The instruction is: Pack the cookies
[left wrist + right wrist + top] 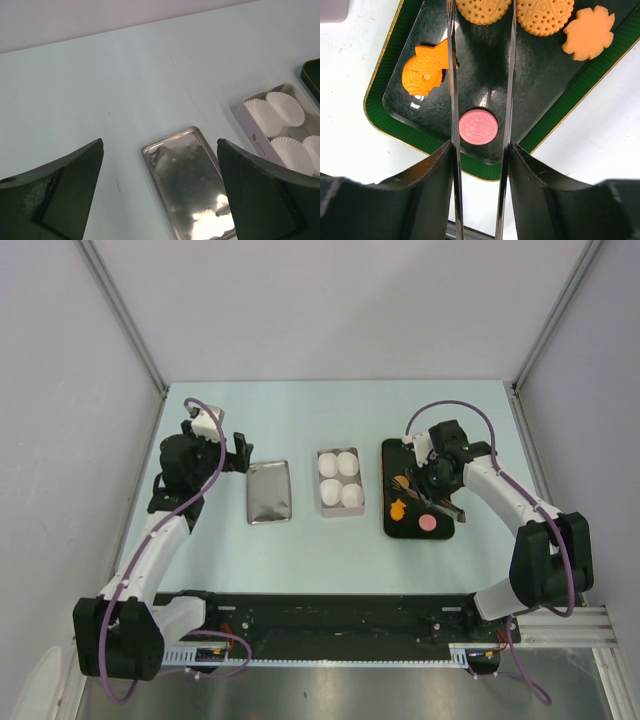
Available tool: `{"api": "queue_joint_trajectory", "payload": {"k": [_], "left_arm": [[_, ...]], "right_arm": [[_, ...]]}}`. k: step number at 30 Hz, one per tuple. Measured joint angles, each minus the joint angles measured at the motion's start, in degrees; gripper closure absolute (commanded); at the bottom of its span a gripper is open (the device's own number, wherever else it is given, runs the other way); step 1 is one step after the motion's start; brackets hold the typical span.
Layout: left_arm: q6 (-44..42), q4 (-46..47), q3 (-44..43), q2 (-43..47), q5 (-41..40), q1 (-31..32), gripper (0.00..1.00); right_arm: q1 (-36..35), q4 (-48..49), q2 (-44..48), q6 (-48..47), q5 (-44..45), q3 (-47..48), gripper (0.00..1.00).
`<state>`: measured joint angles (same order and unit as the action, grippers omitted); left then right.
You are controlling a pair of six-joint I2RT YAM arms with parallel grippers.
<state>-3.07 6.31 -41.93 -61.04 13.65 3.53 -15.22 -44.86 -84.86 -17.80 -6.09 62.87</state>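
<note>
The cookies lie on a dark green tray [384,75]: a pink round one [478,127], an orange fish-shaped one [422,75], two orange round ones [482,10] and an orange flower [589,32]. My right gripper [480,146] is shut on metal tongs [452,100]. The two tong arms reach out over the tray, apart, with the pink cookie lying between them and nothing pinched. From above, the right gripper [437,485] hovers over the tray [388,455]. My left gripper [160,142] is open and empty, beside the silver lid [185,180].
A white box [340,512] holding several white paper cups [285,107] stands between the silver lid [269,492] and the tray. Grey walls close off the table on the left, right and back.
</note>
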Motion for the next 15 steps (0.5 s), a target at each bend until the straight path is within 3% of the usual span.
{"api": "queue_joint_trajectory", "payload": {"k": [8,15], "left_arm": [[0.0,0.0,0.02,-0.11,-0.04,0.0,0.0],[0.0,0.0,0.02,-0.11,-0.07,0.0,0.0]], "right_arm": [[0.04,0.04,0.0,-0.28,0.04,0.0,0.66],[0.04,0.35,0.24,-0.31,0.33,0.04,0.69]]}}
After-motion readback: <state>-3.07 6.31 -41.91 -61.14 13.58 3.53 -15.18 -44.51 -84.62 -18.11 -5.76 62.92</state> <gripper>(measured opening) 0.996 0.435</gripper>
